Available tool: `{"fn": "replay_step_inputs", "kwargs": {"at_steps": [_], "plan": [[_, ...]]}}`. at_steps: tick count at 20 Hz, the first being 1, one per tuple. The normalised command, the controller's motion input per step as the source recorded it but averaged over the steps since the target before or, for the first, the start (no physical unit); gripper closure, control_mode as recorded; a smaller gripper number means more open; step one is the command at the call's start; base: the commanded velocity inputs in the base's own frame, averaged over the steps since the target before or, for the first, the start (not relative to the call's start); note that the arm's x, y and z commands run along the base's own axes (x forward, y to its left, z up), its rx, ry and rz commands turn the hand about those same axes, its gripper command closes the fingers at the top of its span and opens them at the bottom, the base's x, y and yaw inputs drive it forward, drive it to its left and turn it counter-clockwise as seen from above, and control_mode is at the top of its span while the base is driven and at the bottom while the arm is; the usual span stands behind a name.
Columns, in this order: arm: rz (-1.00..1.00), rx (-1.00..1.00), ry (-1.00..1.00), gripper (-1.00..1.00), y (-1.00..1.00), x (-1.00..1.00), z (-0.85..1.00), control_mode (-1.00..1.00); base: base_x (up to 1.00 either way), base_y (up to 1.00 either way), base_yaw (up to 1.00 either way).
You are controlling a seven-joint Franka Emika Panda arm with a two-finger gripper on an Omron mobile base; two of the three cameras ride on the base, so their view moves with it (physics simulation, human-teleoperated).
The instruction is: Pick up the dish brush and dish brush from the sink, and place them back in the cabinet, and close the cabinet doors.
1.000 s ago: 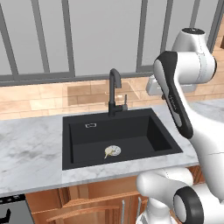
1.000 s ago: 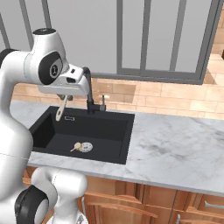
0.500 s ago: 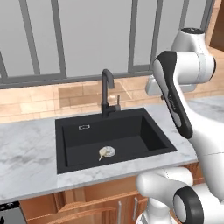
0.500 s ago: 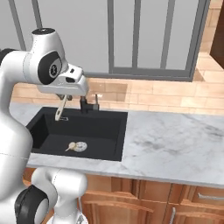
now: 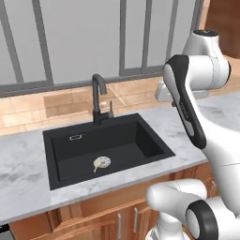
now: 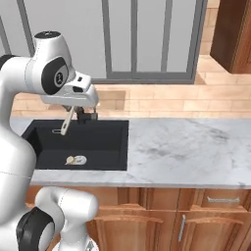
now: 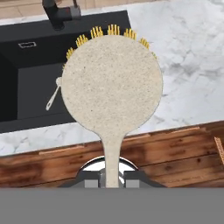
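Grey-marbled countertop [image 6: 186, 147] runs under a wide window, wood drawer fronts below, reddish-brown cabinet [image 6: 233, 34] up at far right. Black sink [image 5: 136, 140] set into the counter, curved faucet [image 5: 98, 98] behind it. Gripper [image 7: 112, 177] raised above the counter edge, jaws pinched on the handle of a tan dish brush [image 7: 111, 87], yellow bristles showing past the round head. Second dish brush [image 5: 101, 162] lies on the basin floor near the drain.
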Motion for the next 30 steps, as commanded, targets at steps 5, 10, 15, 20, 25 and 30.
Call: {"fn": "replay_step_inputs", "kwargs": {"at_steps": [5,10,15,20,25,30], "plan": [[0.00,0.00,0.00,1.00,0.00,0.00,0.00,1.00,-0.21,0.00,-0.35],[0.00,0.00,0.00,1.00,0.00,0.00,0.00,1.00,-0.17,0.00,-0.40],[0.00,0.00,0.00,1.00,0.00,0.00,0.00,1.00,-0.16,0.00,-0.44],[0.00,0.00,0.00,1.00,0.00,0.00,0.00,1.00,-0.18,0.00,-0.44],[0.00,0.00,0.00,1.00,0.00,0.00,0.00,1.00,-0.17,0.00,-0.44],[0.00,0.00,0.00,1.00,0.00,0.00,0.00,1.00,-0.10,0.00,-0.45]]}}
